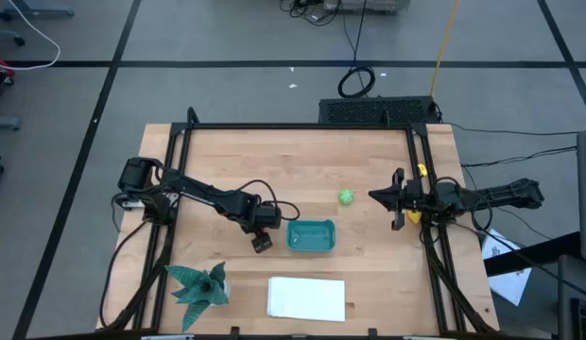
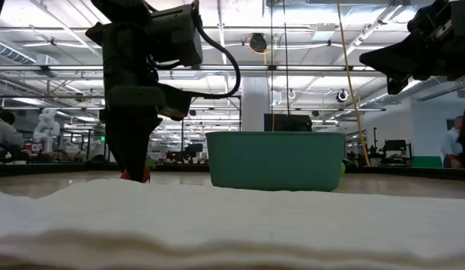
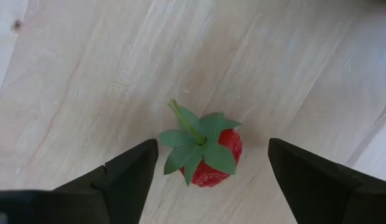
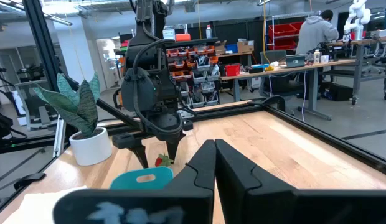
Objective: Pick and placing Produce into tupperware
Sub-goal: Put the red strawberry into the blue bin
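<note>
The red produce, a tiny strawberry (image 3: 208, 165) with green leaves, lies on the wood just left of the teal tupperware (image 1: 312, 235). My left gripper (image 3: 213, 149) points down over it, open, one finger on each side and neither touching. It hides the strawberry in the high view; the low view shows the strawberry (image 2: 135, 176) under the fingers. The light green round piece (image 1: 346, 196) rests on the table beyond the tub. The high view shows the yellow piece partly hidden under my right gripper. My right gripper (image 1: 395, 198) hovers shut at the table's right side.
A flat white rectangle (image 1: 307, 297) lies near the front edge and fills the low view's foreground. A spiky teal-green plant (image 1: 200, 283) stands at the near left. A black frame (image 1: 302, 126) runs along the table's far and side edges. Bare wood lies between tub and right gripper.
</note>
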{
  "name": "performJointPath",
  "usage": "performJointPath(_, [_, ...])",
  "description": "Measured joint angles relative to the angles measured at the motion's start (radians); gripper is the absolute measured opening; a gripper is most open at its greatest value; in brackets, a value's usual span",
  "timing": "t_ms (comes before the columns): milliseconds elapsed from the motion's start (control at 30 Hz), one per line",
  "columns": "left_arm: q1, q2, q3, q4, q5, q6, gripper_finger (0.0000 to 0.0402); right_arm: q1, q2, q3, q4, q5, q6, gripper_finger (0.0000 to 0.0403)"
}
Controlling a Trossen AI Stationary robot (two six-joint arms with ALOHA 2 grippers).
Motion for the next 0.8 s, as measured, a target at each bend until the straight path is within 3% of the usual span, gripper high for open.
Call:
performJointPath(500, [0.005,0.001,0.009,-0.036,-0.001,0.004,0.016,0.0,0.0,0.0,0.0,0.0,-0.003,0.0])
performJointPath(633, [0.004,0.009,0.056,-0.095,-0.001,0.039,0.014,0.0,0.0,0.0,0.0,0.0,-0.003,0.0])
performJointPath(800, [0.003,0.006,0.134,-0.122,0.002,0.084,0.0143,0.0,0.0,0.0,0.0,0.0,0.0,0.0])
